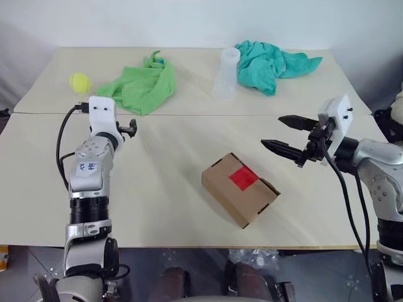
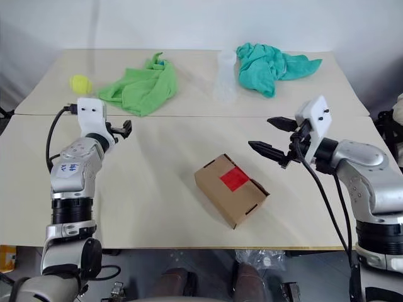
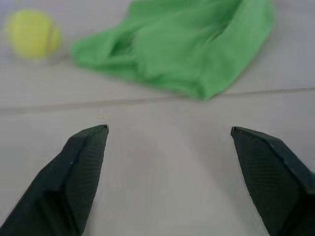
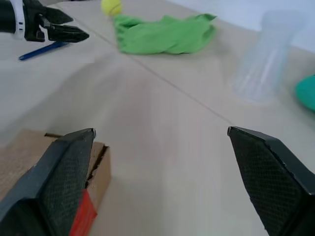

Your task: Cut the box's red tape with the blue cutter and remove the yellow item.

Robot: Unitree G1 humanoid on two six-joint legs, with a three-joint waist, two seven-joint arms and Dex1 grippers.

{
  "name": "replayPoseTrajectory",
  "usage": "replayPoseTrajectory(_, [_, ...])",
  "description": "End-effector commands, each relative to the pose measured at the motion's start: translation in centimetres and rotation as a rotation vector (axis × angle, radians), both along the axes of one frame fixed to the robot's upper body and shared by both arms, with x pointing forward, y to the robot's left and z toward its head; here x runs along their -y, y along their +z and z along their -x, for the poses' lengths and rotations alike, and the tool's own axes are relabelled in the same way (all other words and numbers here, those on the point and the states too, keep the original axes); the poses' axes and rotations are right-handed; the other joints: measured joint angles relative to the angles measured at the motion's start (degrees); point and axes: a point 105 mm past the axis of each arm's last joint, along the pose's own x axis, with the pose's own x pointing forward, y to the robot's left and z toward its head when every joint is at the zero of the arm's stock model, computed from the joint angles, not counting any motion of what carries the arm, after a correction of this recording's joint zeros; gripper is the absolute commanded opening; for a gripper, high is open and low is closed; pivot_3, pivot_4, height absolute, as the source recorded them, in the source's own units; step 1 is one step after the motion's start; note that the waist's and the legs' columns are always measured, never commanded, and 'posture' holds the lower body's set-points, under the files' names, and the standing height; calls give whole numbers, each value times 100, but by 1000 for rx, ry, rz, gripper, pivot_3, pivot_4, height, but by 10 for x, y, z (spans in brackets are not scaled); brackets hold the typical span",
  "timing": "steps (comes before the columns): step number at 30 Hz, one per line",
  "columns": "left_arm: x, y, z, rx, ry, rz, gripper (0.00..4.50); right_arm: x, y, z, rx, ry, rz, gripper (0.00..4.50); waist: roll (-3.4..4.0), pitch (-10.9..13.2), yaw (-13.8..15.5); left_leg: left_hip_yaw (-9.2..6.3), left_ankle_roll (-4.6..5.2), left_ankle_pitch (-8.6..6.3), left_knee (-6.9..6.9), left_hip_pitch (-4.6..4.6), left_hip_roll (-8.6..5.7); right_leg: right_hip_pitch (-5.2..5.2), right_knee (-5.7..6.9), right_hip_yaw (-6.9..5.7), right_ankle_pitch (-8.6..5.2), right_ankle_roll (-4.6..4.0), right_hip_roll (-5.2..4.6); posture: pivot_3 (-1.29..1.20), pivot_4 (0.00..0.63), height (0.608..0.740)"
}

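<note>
Pincer (image 1: 284, 134) over matte cardboard box (image 1: 239, 189)

tennis ball (image 1: 80, 82) | green cloth (image 1: 141, 87) | clear cup (image 1: 227, 75) | teal cloth (image 1: 272, 63)

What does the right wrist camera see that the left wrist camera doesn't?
Right wrist view alone of the two: the box with red tape, the blue cutter on the table, a clear cup, the open right claw. Left wrist view alone: nothing extra. Both: green cloth, tennis ball, open left claw.
</note>
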Motion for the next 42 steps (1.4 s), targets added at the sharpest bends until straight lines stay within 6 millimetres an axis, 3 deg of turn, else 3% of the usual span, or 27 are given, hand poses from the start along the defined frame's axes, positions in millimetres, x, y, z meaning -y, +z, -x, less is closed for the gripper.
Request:
replayPoseTrajectory(1, [-8,17,13,25,64,15,3341,-2,10,-1,48,48,22,4500,-1,0,6,-3,0,0,6,-2,0,1,1,-4,0,0,0,0,150,740])
replayPoseTrajectory(6, [-28,10,27,-39,179,28,2083,-8,8,-4,34,115,56,4500,-1,1,-32,0,0,0,10,1,3,2,6,1,1,1,2,0,150,740])
replayPoseTrajectory(17, [-58,0,39,-169,335,160,2083,-21,15,-2,28,245,64,4500,-2,1,-21,-1,-1,-1,30,-2,2,2,15,4,6,-1,-2,0,150,740])
replayPoseTrajectory(23, [-62,-10,37,-218,346,237,2083,-22,12,-1,23,255,76,4500,-2,1,-26,0,-2,-1,30,-2,3,2,16,4,7,-2,-1,0,150,740])
replayPoseTrajectory(42, [-61,-46,58,-417,359,273,2083,-21,12,-1,35,238,81,4500,-3,1,-30,4,-3,-2,30,3,3,2,20,9,7,-2,-1,0,150,740])
